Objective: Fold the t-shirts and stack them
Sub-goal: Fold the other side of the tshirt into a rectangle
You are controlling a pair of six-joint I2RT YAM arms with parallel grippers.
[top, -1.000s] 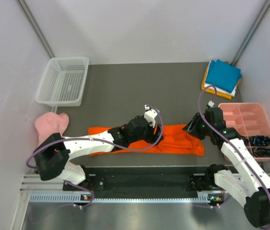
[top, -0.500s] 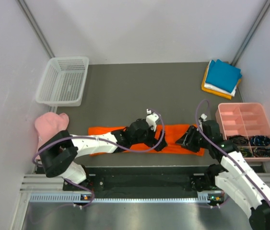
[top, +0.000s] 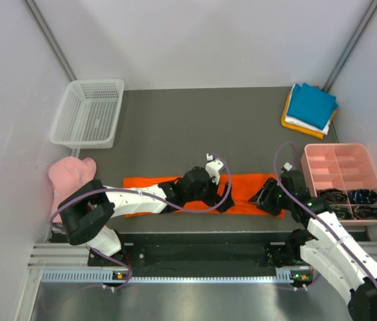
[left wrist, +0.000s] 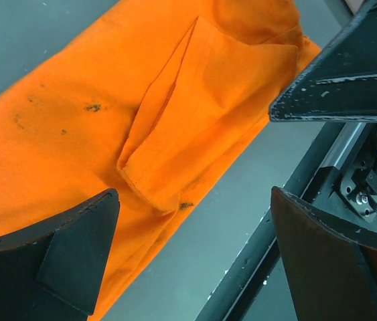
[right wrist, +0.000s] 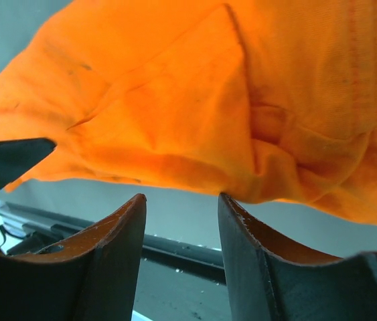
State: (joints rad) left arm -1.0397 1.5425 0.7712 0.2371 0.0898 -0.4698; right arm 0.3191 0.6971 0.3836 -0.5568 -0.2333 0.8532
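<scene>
**2 jaws released at orange t-shirt (top: 242,186)**

My left gripper (left wrist: 195,200) gapes empty over its middle. My right gripper (right wrist: 180,200), part-open and empty, sits at its right end. The folded strip lies along the table's (top: 175,127) near edge.

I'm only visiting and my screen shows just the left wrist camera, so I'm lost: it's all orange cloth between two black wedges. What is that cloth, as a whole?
Observer: From above, it is an orange t-shirt folded into a long strip, lying along the near edge of the table.
Operator: Is the other arm doing anything to it?
Observer: The right gripper sits at the strip's right end, jaws apart, with bare table showing between them, so it grips nothing.
Operator: Are there more shirts?
Observer: Yes, a folded stack in the far right corner, teal on top.
</scene>
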